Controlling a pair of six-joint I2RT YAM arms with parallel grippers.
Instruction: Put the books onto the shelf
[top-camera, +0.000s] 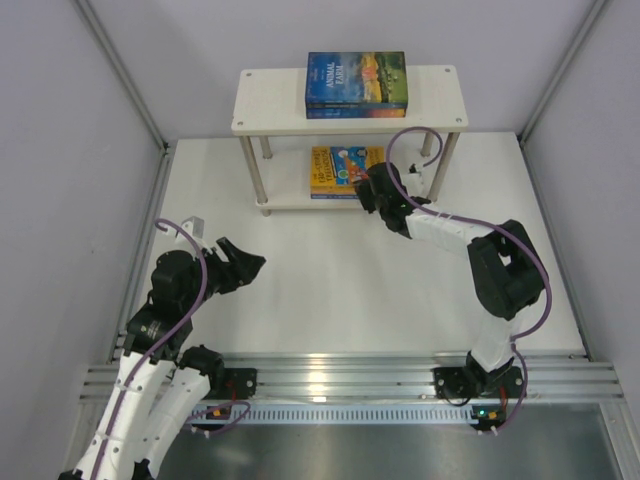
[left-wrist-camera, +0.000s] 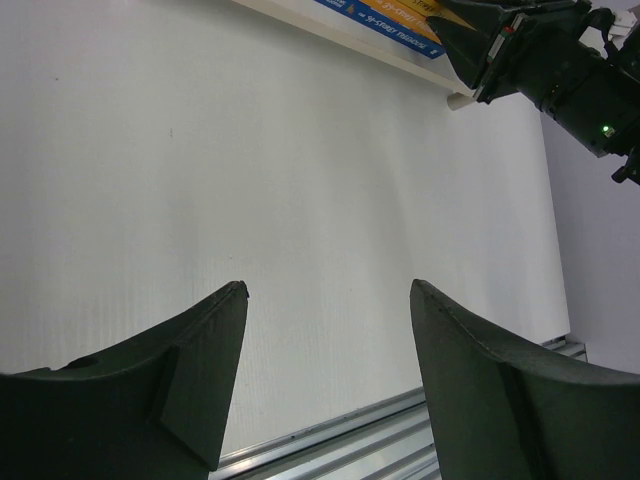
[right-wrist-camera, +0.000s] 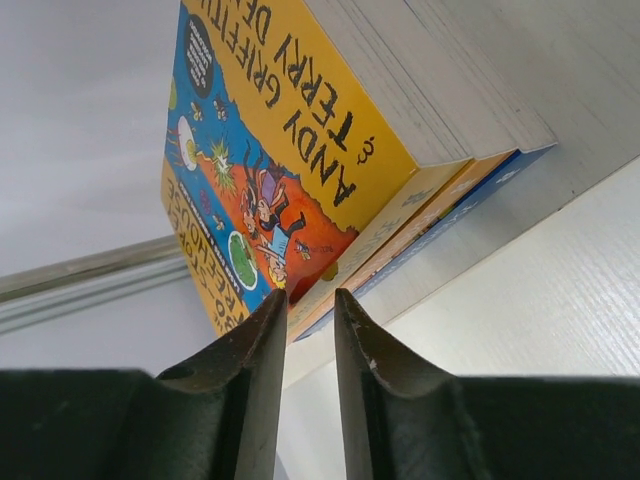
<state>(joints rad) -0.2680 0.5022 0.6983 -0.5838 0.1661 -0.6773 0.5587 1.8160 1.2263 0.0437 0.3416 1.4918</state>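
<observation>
The shelf (top-camera: 270, 100) stands at the back of the table. A stack of blue-covered books (top-camera: 356, 84) lies on its top board. More books (top-camera: 335, 168), the uppermost with a yellow and orange cover, lie stacked on the lower board. My right gripper (top-camera: 362, 190) is at the right front corner of that lower stack. In the right wrist view its fingertips (right-wrist-camera: 310, 293) stand a narrow gap apart just short of the stack's corner (right-wrist-camera: 290, 150), with nothing between them. My left gripper (top-camera: 252, 262) hovers over the bare table at the near left, open wide and empty (left-wrist-camera: 328, 288).
The shelf's metal legs (top-camera: 257, 175) stand on the white table (top-camera: 330, 290). Grey walls close in both sides, and an aluminium rail (top-camera: 340, 370) runs along the near edge. The right arm (top-camera: 500, 270) reaches across the right half of the table.
</observation>
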